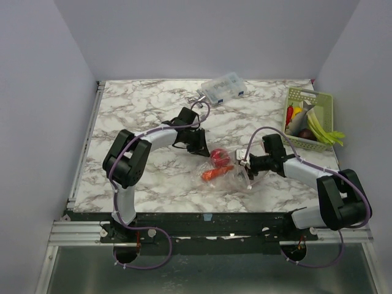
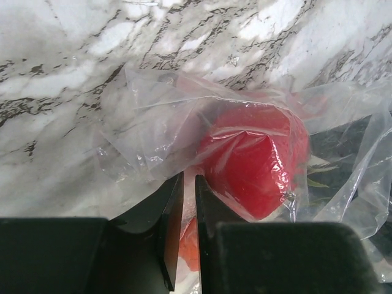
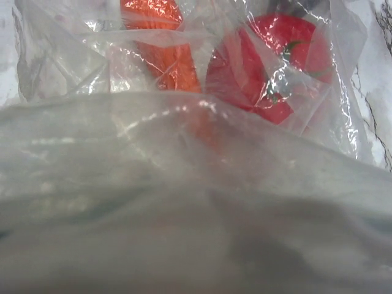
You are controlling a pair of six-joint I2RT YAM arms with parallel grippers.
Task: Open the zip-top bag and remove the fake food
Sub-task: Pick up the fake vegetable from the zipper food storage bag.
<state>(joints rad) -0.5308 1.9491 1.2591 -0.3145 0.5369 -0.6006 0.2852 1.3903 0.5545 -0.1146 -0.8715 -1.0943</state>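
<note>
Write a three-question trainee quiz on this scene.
1. True or false: the zip-top bag lies inside the green basket.
2. What shows inside the bag? A: a red piece and an orange carrot. B: a banana. C: nothing.
3. Fill in: the clear box sits near the table's ___ edge.
Key: 1 false; 2 A; 3 far.

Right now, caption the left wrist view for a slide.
Left tool pinching a clear bag with red toy fruit inside.
</note>
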